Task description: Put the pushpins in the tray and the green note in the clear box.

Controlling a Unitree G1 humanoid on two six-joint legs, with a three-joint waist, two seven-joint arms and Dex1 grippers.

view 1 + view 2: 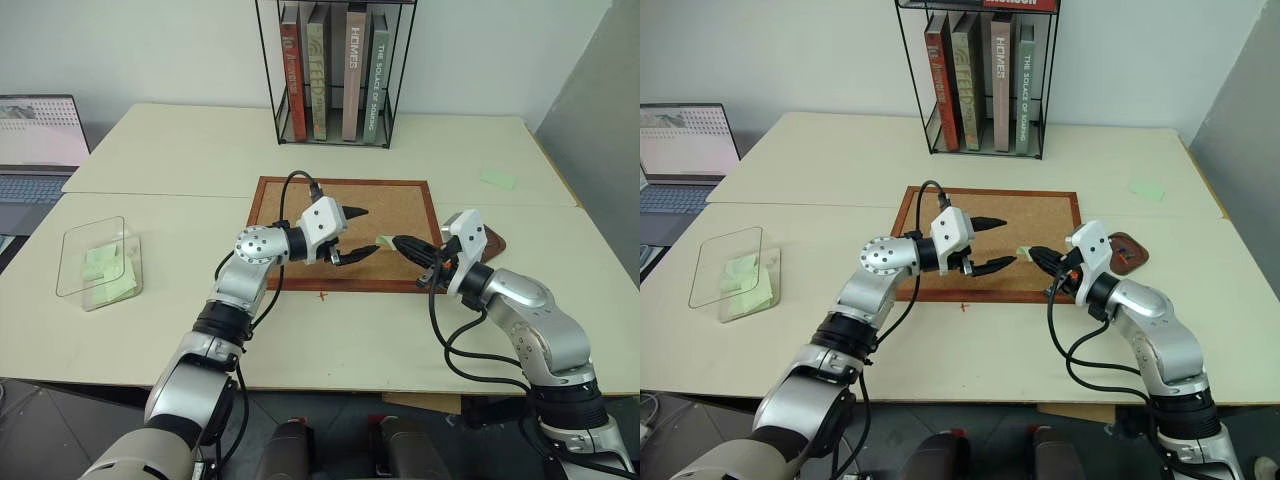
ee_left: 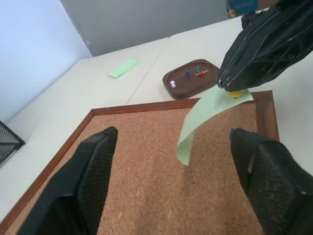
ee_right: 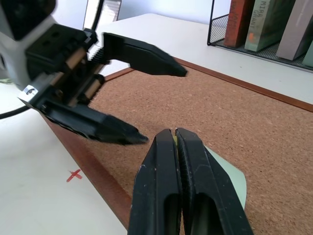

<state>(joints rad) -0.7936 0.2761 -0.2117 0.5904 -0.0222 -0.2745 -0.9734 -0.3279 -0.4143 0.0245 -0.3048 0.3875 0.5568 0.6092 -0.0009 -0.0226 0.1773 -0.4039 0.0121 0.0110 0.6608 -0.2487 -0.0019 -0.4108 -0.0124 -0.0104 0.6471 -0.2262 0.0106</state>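
- Right gripper (image 3: 175, 134), jaws clamped on the green note (image 2: 211, 116) over the corkboard (image 1: 395, 210).
- Left gripper (image 1: 353, 235), jaws apart, faces it (nearer arm).
- Clear box (image 1: 75, 262) lies far left; tray (image 2: 190, 78) right.

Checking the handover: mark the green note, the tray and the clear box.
green note (image 2: 205, 115), left wrist view: middle of the hanging paper.
tray (image 2: 178, 87), left wrist view: near rim.
clear box (image 1: 90, 235), left eye view: upright clear wall.
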